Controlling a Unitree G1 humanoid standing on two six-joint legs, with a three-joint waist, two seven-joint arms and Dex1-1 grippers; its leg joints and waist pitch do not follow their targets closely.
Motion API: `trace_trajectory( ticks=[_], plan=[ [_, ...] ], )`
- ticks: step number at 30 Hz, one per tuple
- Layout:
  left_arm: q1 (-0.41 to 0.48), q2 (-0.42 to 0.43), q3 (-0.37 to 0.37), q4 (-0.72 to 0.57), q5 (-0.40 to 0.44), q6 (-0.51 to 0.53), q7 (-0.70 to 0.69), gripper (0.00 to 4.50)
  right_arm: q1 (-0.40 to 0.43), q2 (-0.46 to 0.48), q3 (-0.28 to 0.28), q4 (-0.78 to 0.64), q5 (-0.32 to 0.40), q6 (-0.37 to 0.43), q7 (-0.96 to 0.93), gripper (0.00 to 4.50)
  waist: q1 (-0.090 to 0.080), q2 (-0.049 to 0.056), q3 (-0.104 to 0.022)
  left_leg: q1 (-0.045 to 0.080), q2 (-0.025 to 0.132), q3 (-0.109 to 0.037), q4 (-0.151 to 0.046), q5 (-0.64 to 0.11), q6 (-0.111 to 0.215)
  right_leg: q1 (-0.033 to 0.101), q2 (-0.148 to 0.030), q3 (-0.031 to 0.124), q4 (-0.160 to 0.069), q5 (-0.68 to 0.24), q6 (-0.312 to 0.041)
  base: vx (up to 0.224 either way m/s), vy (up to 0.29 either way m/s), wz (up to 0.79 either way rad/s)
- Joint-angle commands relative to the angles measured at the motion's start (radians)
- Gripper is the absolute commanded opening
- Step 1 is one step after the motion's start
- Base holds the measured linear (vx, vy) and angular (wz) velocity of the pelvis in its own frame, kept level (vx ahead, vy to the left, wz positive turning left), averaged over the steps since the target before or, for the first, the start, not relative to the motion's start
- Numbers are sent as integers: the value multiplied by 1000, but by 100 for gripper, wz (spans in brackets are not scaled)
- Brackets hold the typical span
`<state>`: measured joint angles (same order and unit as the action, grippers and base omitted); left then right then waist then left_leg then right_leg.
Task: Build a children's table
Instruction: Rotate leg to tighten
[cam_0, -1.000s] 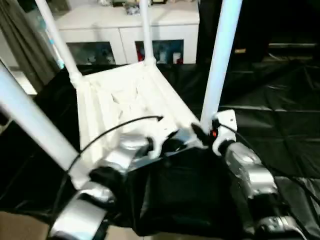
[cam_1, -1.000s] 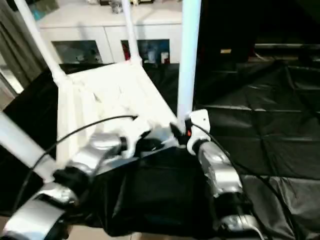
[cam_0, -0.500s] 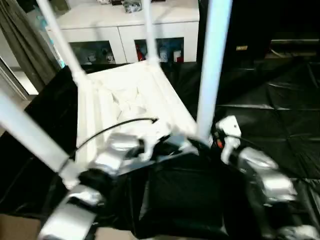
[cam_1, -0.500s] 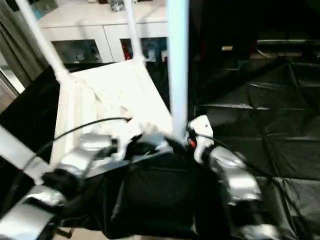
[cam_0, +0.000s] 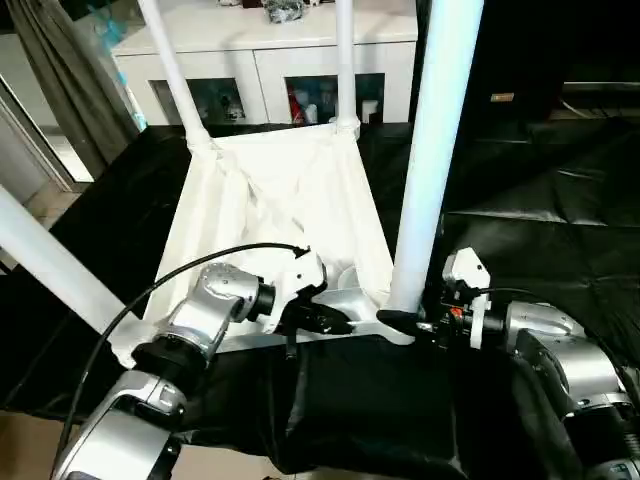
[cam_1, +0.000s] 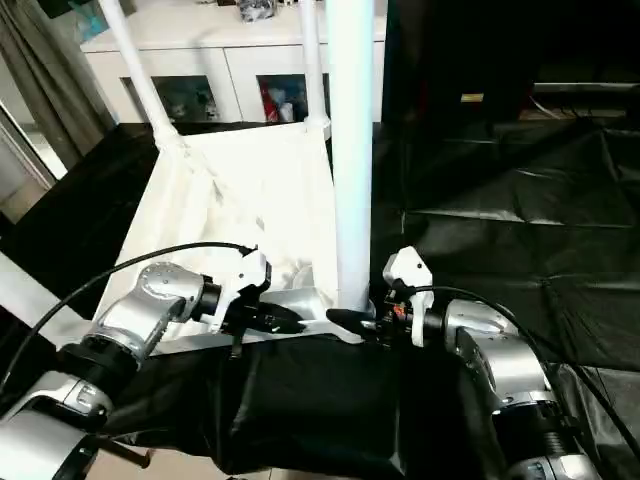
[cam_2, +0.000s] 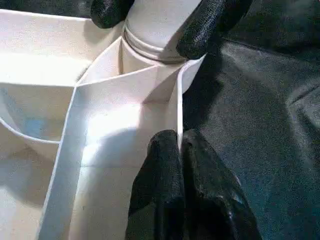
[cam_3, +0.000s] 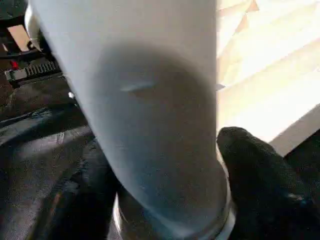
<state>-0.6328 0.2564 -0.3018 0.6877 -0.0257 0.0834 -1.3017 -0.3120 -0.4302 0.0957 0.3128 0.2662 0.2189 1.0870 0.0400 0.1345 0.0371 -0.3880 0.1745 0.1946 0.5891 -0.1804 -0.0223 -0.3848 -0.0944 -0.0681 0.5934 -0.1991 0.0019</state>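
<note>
We see the children's table (cam_0: 275, 215) upside down on the black-draped counter (cam_0: 540, 180), legs up. Our right pincer (cam_0: 398, 322) grips the base of the near right leg (cam_0: 432, 150) at its corner socket. Our left pincer (cam_0: 330, 322) pinches the table's near rim, fingers (cam_2: 172, 195) closed.
</note>
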Motion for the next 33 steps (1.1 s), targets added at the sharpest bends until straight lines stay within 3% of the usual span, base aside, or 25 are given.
trace_trajectory(
  ticks=[1,5,7,9,11,14,15,18,19,21,23,28,31,32,33],
  plan=[
    [-5,-10,0,-36,-19,-3,-21,0,7,18,14,-5,0,14,-19,275,2,-17,-59,14,54,-27,-65,-205,105,43,-60,33,-67,-133,-259,0,0,0],
    [-30,-53,32,13,8,-8,130,0,-10,77,-8,56,-56,3,-183,258,-3,-19,-54,15,54,-27,-69,-233,85,38,-59,33,-72,-185,-250,0,0,0],
    [-60,-102,62,63,16,-14,276,0,-34,153,-48,140,-101,6,-408,256,-18,-17,-48,18,49,-32,-76,-298,36,37,-59,32,-81,-306,-220,0,0,0],
    [-72,-132,73,84,27,-15,357,0,-40,196,-71,174,-112,5,-516,255,-29,-16,-48,20,48,-35,-79,-325,14,34,-58,33,-86,-328,-202,0,0,0],
    [-79,-153,76,97,35,-14,406,0,-42,228,-86,192,-119,4,-589,254,-36,-17,-49,21,48,-36,-79,-331,12,34,-58,35,-87,-311,-202,0,0,0],
    [-90,-191,88,109,27,8,454,0,-44,279,-84,203,-132,-3,-660,254,-42,-19,-53,16,44,-31,-72,-298,45,36,-57,35,-86,-255,-211,0,0,0],
    [-90,-192,88,109,27,8,454,0,-44,280,-83,203,-132,-4,-660,254,-41,-17,-53,14,44,-32,-72,-284,53,37,-60,35,-86,-248,-213,0,0,0],
    [-86,-202,73,111,28,-9,425,0,-33,318,-66,160,-95,-1,-575,324,-43,-17,-53,13,45,-31,-72,-284,67,39,-58,34,-87,-251,-210,0,0,0],
    [-84,-199,69,109,28,-12,417,0,-31,317,-65,151,-88,1,-559,324,-43,-22,-54,13,46,-31,-72,-282,71,40,-59,34,-87,-247,-211,0,0,0],
    [-81,-192,62,108,32,-21,402,0,-27,315,-61,133,-72,4,-533,346,-40,-20,-55,11,48,-33,-72,-264,82,41,-59,34,-82,-221,-215,0,0,0],
    [-67,-170,50,88,28,-23,350,0,-23,284,-44,112,-68,3,-487,358,-40,-24,-57,10,48,-31,-70,-242,92,43,-59,34,-79,-186,-224,0,0,0],
    [-35,-101,16,32,14,-26,187,0,-2,181,-8,41,-44,-3,-300,367,-30,-22,-58,8,51,-27,-64,-208,123,47,-59,32,-73,-150,-239,0,0,0],
    [-21,-58,-4,3,9,-21,94,0,14,123,0,-5,-20,9,-189,367,-25,-20,-57,10,53,-27,-65,-205,123,44,-58,32,-73,-157,-242,0,0,0],
    [-16,-16,-19,-13,8,-2,26,0,27,60,12,-44,12,18,-74,367,-13,-38,-59,12,57,-27,-67,-197,126,43,-59,33,-69,-168,-245,0,0,0],
    [-16,-16,-19,-13,8,-2,26,0,27,60,12,-44,12,18,-74,367,-8,-35,-58,14,58,-27,-66,-201,126,43,-60,34,-69,-176,-246,0,0,0]
  ],
)
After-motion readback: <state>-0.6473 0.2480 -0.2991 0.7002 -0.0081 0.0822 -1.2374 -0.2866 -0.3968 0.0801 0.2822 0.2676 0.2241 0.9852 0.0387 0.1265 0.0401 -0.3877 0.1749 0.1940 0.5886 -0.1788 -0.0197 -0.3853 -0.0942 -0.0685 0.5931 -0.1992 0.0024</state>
